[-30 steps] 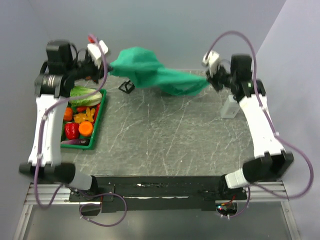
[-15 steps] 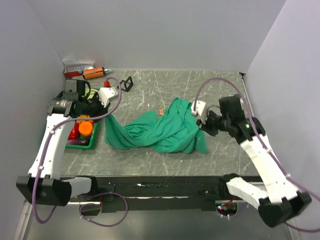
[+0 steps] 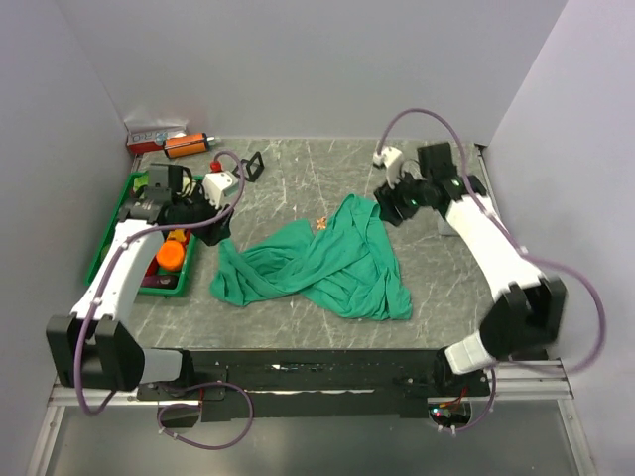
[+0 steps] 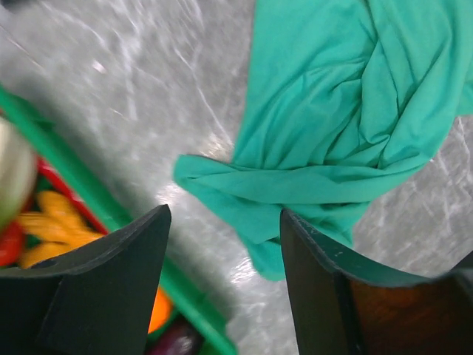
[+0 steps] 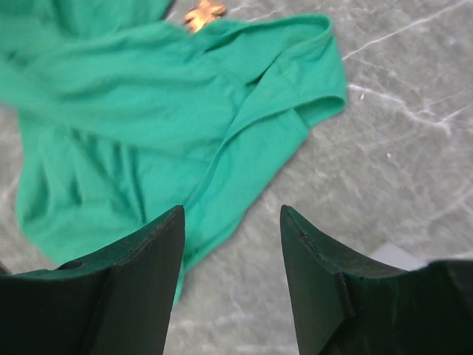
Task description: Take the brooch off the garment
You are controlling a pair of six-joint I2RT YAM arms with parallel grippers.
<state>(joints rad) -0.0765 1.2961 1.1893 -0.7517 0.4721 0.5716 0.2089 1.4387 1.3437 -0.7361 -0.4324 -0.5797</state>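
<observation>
The garment [image 3: 327,263] is a teal T-shirt lying crumpled on the marble table, spread across the centre. The brooch [image 3: 320,221], a tiny orange-gold speck, sits at its far edge. My left gripper [image 3: 218,228] hovers just left of the cloth, open and empty. In the left wrist view a folded corner of the garment [image 4: 332,126] lies ahead of the left gripper [image 4: 225,222]. My right gripper [image 3: 390,205] is open above the shirt's right end. In the right wrist view the brooch [image 5: 204,13] shows at the top, on the garment [image 5: 133,111], well beyond the right gripper [image 5: 231,218].
A green tray [image 3: 109,243] of toy vegetables stands at the left, directly under my left arm, and its rim [image 4: 89,192] shows in the left wrist view. A small box [image 3: 154,136], an orange bottle [image 3: 187,145] and a black clip [image 3: 252,165] lie at the back left. Walls enclose three sides.
A second ago both grippers held the garment stretched in the air. It has come down onto the table, both grippers have opened and let go, and the right arm has drawn back.
</observation>
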